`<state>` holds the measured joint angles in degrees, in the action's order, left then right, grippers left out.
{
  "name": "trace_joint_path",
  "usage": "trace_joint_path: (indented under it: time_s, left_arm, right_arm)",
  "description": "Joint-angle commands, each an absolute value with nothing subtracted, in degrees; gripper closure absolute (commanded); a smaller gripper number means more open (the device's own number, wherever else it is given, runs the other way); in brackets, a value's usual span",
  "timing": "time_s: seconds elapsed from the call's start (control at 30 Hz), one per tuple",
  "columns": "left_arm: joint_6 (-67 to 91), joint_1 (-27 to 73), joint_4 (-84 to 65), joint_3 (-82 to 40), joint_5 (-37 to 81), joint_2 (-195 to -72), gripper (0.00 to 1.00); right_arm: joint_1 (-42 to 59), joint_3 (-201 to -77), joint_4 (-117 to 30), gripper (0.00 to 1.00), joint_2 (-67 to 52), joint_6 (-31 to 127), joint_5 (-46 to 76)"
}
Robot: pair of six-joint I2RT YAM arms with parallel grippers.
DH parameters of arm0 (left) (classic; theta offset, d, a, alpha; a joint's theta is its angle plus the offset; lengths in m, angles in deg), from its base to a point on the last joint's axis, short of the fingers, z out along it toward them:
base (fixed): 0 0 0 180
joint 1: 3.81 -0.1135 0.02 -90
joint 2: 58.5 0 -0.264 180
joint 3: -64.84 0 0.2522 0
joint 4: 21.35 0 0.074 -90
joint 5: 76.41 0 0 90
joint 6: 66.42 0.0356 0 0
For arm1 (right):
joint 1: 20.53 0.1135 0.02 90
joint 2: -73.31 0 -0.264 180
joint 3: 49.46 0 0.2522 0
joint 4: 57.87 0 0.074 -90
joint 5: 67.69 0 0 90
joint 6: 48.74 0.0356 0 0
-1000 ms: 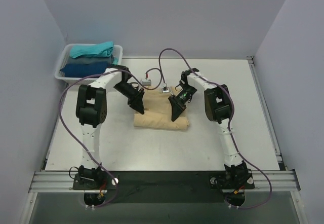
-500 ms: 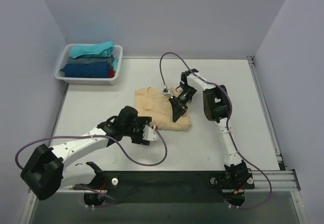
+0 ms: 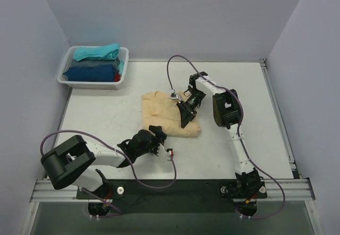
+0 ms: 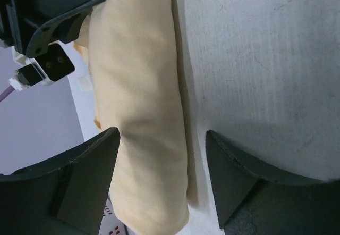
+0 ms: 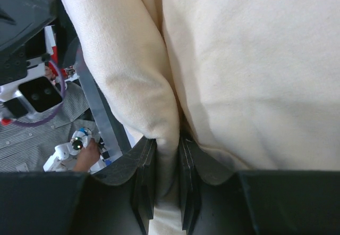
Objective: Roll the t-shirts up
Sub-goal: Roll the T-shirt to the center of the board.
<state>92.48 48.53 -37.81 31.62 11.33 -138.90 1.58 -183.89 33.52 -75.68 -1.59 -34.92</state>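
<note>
Jaws, left: apart, holding nothing. Jaws, right: clamped on a pinch of tan cloth.

Top view. The light tan t-shirt [image 3: 166, 110] lies near the centre of the table [image 3: 106, 112]. It is partly bunched, and its near edge is thickened into a loose roll. The right gripper [image 3: 184, 119] stands on the shirt toward its 4 o'clock side. The left gripper [image 3: 157, 138] lies low at the shirt's 6 o'clock edge, its arm folded down close to the table. The white mesh basket [image 3: 90, 84] sits at the table's 10 o'clock corner, well apart from both grippers. It holds a teal t-shirt [image 3: 95, 51] on top, a dark blue t-shirt [image 3: 87, 73] beneath, and a red t-shirt [image 3: 116, 76] showing at the basket's 4 o'clock.

Left wrist view. The fingers [image 4: 79, 182] are spread wide. The tan roll runs from 12 to 6 o'clock between them, nearer the left-hand finger. Whether it touches that finger cannot be told. Bare table lies toward 3 o'clock.

Right wrist view. The fingertips [image 5: 142, 187] are pressed together on a narrow fold of tan cloth at 6 o'clock. Cloth fills the frame from 12 to 3 o'clock.

Step in hand, as judged: rolling the tan shirt, with the roll begun but not finished and only one end held. The next move calls for the left gripper to close on its end of the roll, level with the right. Both would then turn the roll evenly toward 12 o'clock. The basket shirts are not yet taken up.
</note>
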Motion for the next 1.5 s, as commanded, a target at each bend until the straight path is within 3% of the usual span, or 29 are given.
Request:
trace_joint_path:
  time_s: [0.0,0.07,0.17,0.27,0.3,0.33,0.43,0.47,0.5,0.57,0.6,0.67,0.7,0.77,0.9,0.93,1.03,1.2,1.37,1.47]
  left_arm:
    - [97.1,48.8,-51.1,32.1,3.2,-146.0,0.24]
    - [98.8,48.9,-57.8,31.7,-3.9,-152.7,0.24]
    - [101.4,48.5,-65.0,31.2,-9.4,-160.5,0.34]
    - [102.9,48.2,-67.8,33.0,-8.7,-162.5,0.52]
    - [102.5,48.2,-66.5,32.9,-8.6,-162.2,0.58]
    - [100.9,48.3,-64.6,32.5,-8.7,-161.7,0.72]
    - [93.4,48.1,-49.3,27.8,-8.8,-157.0,0.9]
    - [91.0,48.1,-39.5,26.0,-8.6,-156.1,0.92]
    - [88.6,47.7,-34.4,21.8,-8.2,-155.2,0.94]
    - [81.7,47.1,-20.3,17.5,-4.9,-152.7,0.96]
    - [79.6,46.0,-15.3,13.4,-3.0,-151.9,0.96]
    - [74.0,45.0,-1.7,9.0,4.5,-150.1,0.96]
    - [72.9,44.4,1.5,7.3,7.0,-149.7,0.96]
    - [70.0,43.0,9.6,3.2,13.2,-148.9,0.97]
    - [67.9,42.6,13.9,1.2,16.5,-147.6,0.97]
    - [67.8,42.6,14.1,1.2,16.8,-147.2,0.97]
    - [67.1,41.9,14.6,1.4,18.3,-147.1,0.97]
    - [67.1,40.2,16.3,0.0,23.6,-148.1,0.96]
    - [66.2,36.6,20.9,-3.0,31.9,-149.7,0.95]
    - [66.4,35.2,22.5,-4.2,35.1,-150.3,0.94]
  right_arm:
    - [1.7,-184.2,43.2,0.86,-78.3,-2.3,-30.3]
    - [1.6,-184.2,43.3,0.86,-78.2,-2.4,-30.2]
    - [1.6,-184.0,43.2,0.86,-78.1,-2.5,-30.2]
    - [1.6,-183.9,43.3,0.86,-78.1,-2.6,-30.2]
    - [1.6,-183.8,43.2,0.86,-78.1,-2.5,-30.3]
    - [1.5,-183.9,43.2,0.85,-78.0,-2.5,-30.3]
    - [1.1,-183.9,43.2,0.8,-77.5,-3.4,-31.1]
    - [0.5,-183.2,43.1,0.78,-77.0,-4.2,-32.1]
    - [0.0,-182.5,43.1,0.69,-76.0,-5.1,-32.9]
    - [-1.6,-178.3,40.8,0.59,-70.8,-8.5,-37.1]
    - [-3.9,-176.7,38.7,0.42,-66.0,-7.7,-38.5]
    - [-6.1,-174.8,32.6,0.21,-61.0,-3.7,-40.5]
    - [-7.9,-174.3,31.6,0.0,-56.4,-3.4,-41.1]
    - [-8.8,-172.4,25.7,0.0,-50.4,-0.1,-38.8]
    - [-10.9,-148.2,-11.3,0.0,-18.7,14.3,-24.7]
    - [-10.8,-135.5,-26.3,0.0,-13.2,15.0,-17.5]
    - [-9.2,-116.0,-41.5,0.0,1.6,9.1,-14.6]
    - [0.6,-103.5,-31.8,0.0,12.2,-12.2,-12.5]
    - [7.9,-87.6,-51.4,0.0,21.1,-15.0,-10.7]
    - [10.5,-87.5,-55.1,0.0,18.3,-16.1,-9.9]
